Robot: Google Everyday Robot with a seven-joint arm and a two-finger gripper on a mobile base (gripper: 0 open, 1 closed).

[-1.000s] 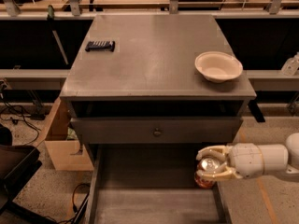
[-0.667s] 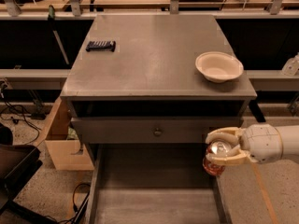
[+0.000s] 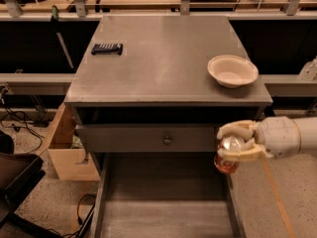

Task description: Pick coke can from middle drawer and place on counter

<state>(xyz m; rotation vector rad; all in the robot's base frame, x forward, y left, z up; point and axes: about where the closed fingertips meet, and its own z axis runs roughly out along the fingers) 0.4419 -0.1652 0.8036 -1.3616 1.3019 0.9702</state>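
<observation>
My gripper comes in from the right and is shut on the coke can, a red can with a silver top. It holds the can in the air over the right wall of the open middle drawer, just below counter height. The counter is the broad grey top of the cabinet, above and to the left of the can. The drawer floor shows nothing on it.
A white bowl sits at the counter's right edge, just above the gripper. A small black object lies at the counter's back left. A closed drawer front with a round knob is above the open drawer. A cardboard box stands on the floor at left.
The gripper has lifted the coke can up and slightly right, from low at the drawer's right side to about the height of the upper drawer front.
</observation>
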